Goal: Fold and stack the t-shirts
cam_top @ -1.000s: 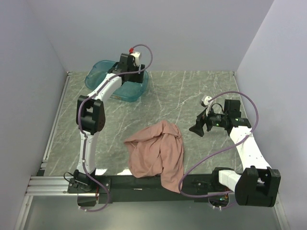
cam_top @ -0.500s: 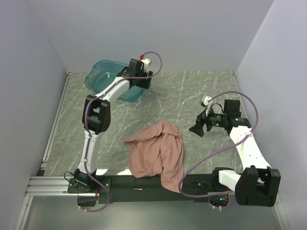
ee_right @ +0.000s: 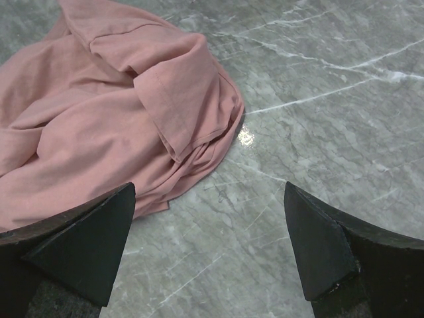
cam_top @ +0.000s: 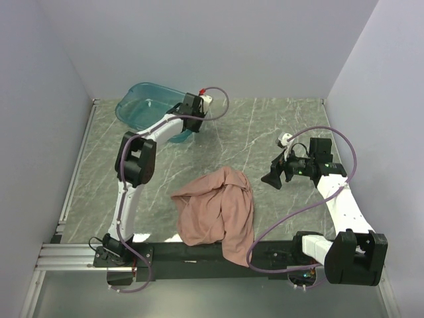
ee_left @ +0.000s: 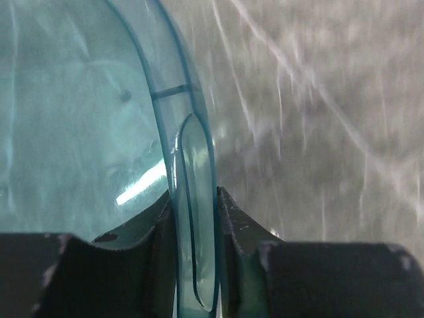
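At the far left of the table (cam_top: 265,126), I see my left gripper (ee_left: 195,218) pinched onto the rim of the teal bin (cam_top: 142,106), one finger on each side of the plastic wall. Toward the near edge, the pink t-shirt (cam_top: 215,215) lies crumpled, and my right gripper (cam_top: 273,177) hangs wide open and empty, near its right side.

The t-shirt (cam_top: 215,212) is matt cloth, the bin (cam_top: 142,106) glossy translucent plastic, the table (cam_top: 265,126) polished and stone-patterned.
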Robot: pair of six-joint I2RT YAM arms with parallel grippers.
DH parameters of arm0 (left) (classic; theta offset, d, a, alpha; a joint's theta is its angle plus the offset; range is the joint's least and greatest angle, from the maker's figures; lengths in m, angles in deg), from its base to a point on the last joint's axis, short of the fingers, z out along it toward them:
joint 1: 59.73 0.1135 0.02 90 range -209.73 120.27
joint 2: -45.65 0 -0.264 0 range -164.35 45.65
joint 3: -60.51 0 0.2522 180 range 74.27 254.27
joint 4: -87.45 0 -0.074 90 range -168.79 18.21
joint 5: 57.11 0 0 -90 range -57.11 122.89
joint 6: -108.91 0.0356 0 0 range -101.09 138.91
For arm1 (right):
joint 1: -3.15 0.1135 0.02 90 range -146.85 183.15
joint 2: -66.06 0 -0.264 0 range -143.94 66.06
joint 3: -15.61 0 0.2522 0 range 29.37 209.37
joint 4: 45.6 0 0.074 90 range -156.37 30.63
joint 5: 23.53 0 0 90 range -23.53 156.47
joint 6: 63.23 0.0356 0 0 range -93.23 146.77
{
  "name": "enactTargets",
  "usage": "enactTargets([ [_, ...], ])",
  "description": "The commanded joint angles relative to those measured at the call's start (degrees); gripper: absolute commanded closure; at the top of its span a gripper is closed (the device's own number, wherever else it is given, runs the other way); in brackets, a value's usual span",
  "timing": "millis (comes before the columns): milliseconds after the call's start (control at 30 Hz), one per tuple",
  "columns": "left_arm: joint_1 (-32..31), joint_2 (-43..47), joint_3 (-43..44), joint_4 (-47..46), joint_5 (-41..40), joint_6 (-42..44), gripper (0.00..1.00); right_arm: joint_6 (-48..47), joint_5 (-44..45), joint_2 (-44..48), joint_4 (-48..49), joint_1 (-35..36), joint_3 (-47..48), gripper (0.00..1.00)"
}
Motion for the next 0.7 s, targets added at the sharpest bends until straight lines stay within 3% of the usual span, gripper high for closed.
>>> enactTargets([
  [0, -0.7, 8.2, -7.3, -2.1, -1.1, 6.0, 0.79, -0.9, -0.9, 0.8, -0.2, 0.4, 1.4, 0.01],
  [267, 1.9, 28.3, -37.2, -6.0, 0.4, 16.9, 0.88, -1.0, -1.7, 1.1, -0.5, 0.4, 1.5, 0.01],
  [467, 4.0, 38.5, -52.1, -6.2, -4.0, 27.3, 0.83, -1.2, -2.1, 1.1, -0.6, 0.8, 1.4, 0.01],
  [600, 6.9, 42.1, -57.6, -11.4, -4.5, 27.3, 0.69, -1.2, -2.2, 1.1, -0.8, 1.2, 1.5, 0.01],
  [667, 7.3, 42.4, -57.4, -11.9, -5.4, 26.5, 0.4, -1.1, -2.1, 1.3, -0.8, 1.3, 1.5, 0.01],
])
